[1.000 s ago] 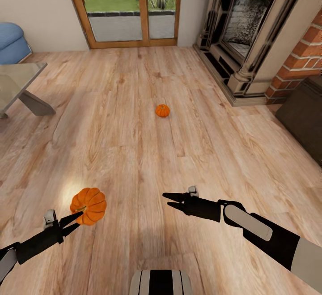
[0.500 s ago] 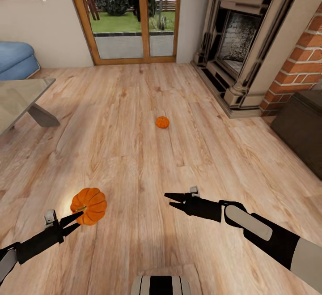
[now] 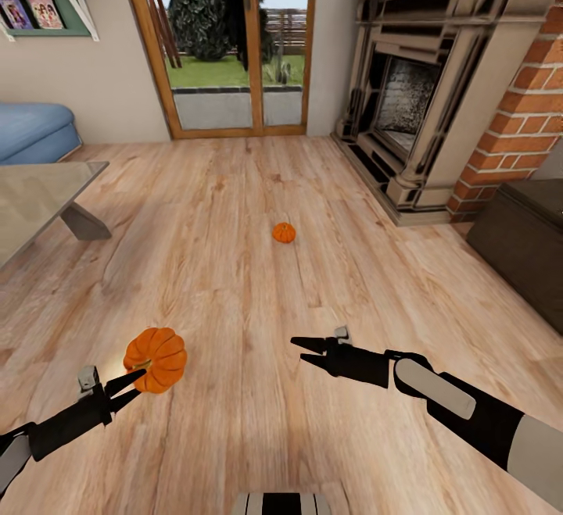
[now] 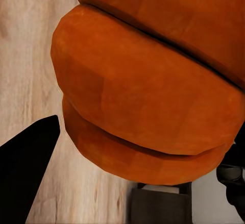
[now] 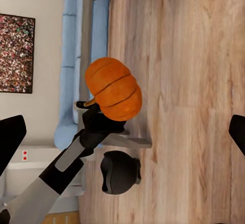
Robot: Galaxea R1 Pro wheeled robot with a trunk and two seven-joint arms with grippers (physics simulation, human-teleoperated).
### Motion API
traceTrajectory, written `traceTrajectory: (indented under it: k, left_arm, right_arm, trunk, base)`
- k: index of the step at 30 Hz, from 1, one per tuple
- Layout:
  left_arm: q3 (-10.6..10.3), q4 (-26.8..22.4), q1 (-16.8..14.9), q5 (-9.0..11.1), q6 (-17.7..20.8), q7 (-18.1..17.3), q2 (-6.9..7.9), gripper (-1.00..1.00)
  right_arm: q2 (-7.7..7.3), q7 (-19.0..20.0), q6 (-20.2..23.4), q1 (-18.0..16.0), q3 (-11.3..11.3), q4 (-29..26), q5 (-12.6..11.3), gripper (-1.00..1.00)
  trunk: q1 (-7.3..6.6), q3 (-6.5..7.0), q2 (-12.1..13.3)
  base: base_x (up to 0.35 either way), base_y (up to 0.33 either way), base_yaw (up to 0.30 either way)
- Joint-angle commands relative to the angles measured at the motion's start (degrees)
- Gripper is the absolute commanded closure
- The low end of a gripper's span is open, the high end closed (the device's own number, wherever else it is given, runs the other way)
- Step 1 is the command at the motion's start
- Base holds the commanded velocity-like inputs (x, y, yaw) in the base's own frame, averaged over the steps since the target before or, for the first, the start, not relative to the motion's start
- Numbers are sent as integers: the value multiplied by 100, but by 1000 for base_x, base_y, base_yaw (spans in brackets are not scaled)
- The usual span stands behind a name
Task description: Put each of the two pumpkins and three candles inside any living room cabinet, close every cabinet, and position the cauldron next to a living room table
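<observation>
My left gripper [image 3: 134, 384], at the lower left of the head view, is clamped on a pumpkin [image 3: 155, 359], holding it up off the wooden floor [image 3: 234, 280]. In the left wrist view the held pumpkin's orange ribs [image 4: 148, 91] bulge close to the lens, with one dark fingertip [image 4: 28, 168] beside them. The right wrist view shows that same pumpkin [image 5: 113, 89] gripped at the end of my left arm, and beyond it a dark round pot, seemingly the cauldron [image 5: 120, 172], standing on the floor.

My right gripper [image 3: 306, 348], at lower centre right of the head view, hangs above the floor with its two fingers spread apart and nothing between them.

A second pumpkin [image 3: 284, 232] sits on the bare floor at the centre of the head view, well apart from both grippers. A dark-brown cabinet [image 3: 524, 241] stands at the right edge, below a brick wall and just beside a stone fireplace [image 3: 414, 101]. At the left edge are a glass-topped table [image 3: 39, 202] and a blue sofa [image 3: 35, 132]; glass doors [image 3: 227, 46] at the top centre show a garden.
</observation>
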Motion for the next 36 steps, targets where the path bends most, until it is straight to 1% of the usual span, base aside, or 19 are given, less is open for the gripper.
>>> traceTrajectory:
  k: [1,8,22,31,36]
  left_arm:
    - [-1,0,-3,10,30,9,0,100]
    - [-1,-1,-6,10,37,9,2,100]
    - [4,-1,-6,15,37,4,2,100]
    - [40,-1,-5,22,39,-6,8,100]
    - [42,-1,-6,19,41,-5,7,100]
  right_arm:
    - [-4,9,10,-8,18,2,-46,-100]
    - [-4,10,10,-6,16,10,-41,-100]
    - [-4,16,4,-7,12,65,-40,-100]
    - [-4,4,1,-7,13,113,-38,-100]
    - [-4,14,1,-7,13,184,-38,-100]
  trunk:
    - [-3,27,0]
    - [-21,227,9]
    - [-57,541,28]
    - [-57,541,28]
    - [-57,541,28]
  base:
    - [0,0,0]
    - [0,0,0]
    - [0,0,0]
    - [3,0,0]
    - [226,0,0]
